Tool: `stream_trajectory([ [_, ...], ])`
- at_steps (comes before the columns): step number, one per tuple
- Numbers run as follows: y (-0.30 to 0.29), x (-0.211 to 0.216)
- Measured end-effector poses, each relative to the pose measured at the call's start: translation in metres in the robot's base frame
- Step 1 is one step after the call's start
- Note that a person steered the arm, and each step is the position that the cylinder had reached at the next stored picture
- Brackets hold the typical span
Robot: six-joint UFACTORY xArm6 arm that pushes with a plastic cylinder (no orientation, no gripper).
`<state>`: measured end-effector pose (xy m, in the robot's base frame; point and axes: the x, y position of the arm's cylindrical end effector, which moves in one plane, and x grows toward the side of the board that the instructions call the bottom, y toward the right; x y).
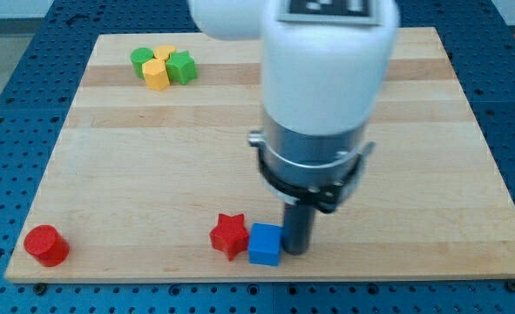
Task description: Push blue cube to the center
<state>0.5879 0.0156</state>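
Observation:
The blue cube (264, 244) lies near the view's bottom edge of the wooden board (135, 166), a little left of the middle. My tip (295, 250) stands right against the cube's right side. A red star (229, 235) touches the cube's left side. The arm's white and grey body hides the board above the rod.
A red cylinder (46, 245) stands at the view's bottom left corner. At the top left sits a tight cluster: a green block (141, 59), a yellow block (157, 74), another yellow block (165, 53) and a green block (181, 67). A blue perforated surface surrounds the board.

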Motion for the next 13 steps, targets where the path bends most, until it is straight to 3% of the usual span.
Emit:
stream_trajectory([
  [1, -0.018, -0.004],
  [2, -0.002, -0.003],
  [4, 0.011, 0.031],
  [7, -0.050, 0.031],
  [13, -0.053, -0.085],
])
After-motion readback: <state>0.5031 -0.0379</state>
